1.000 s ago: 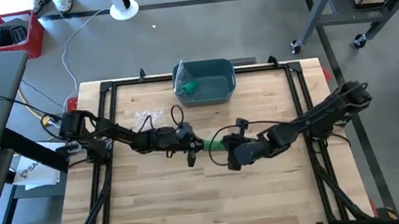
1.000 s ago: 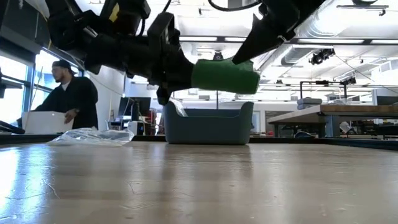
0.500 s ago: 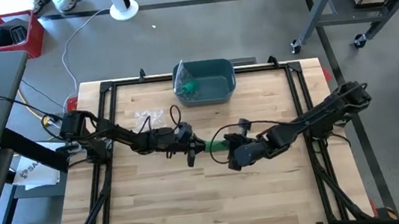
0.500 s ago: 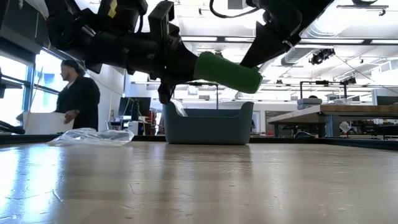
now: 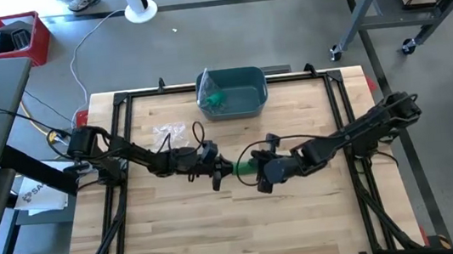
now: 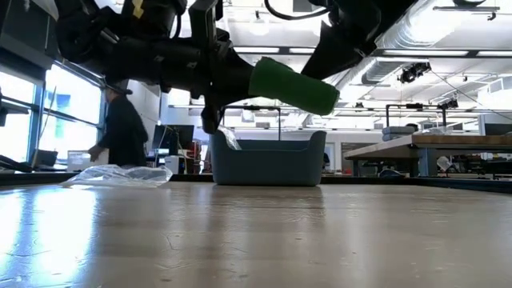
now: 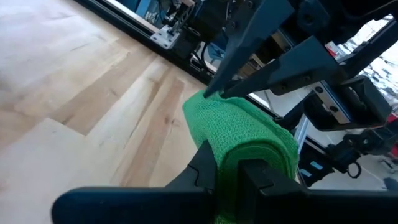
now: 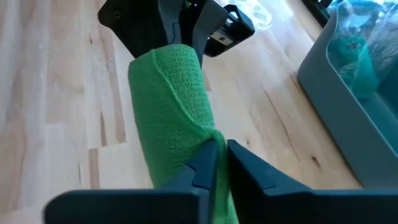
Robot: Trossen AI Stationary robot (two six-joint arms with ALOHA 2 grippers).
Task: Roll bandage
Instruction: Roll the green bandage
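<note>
Bandage (image 5: pixel 245 167), green and rolled, was held above the worktop (image 5: pixel 179 235), in front of the grey bin (image 5: pixel 234 92), clamped at opposite ends by the left gripper (image 5: pixel 223 171) and right gripper (image 5: pixel 259 172).

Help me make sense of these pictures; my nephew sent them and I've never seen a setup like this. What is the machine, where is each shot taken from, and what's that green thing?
These are two dark robot arms working at a wooden table. One picture looks straight down from above, one looks level across the tabletop, and two come from cameras on the arms' wrists. The green thing is a roll of bandage, held in the air above the table between the arms. The left gripper is shut on one end of it, and the right gripper pinches the other end. On the table lie a crumpled clear plastic bag and, at the far edge, a grey-blue bin with something green and plastic inside. A person stands in the room behind.
</note>
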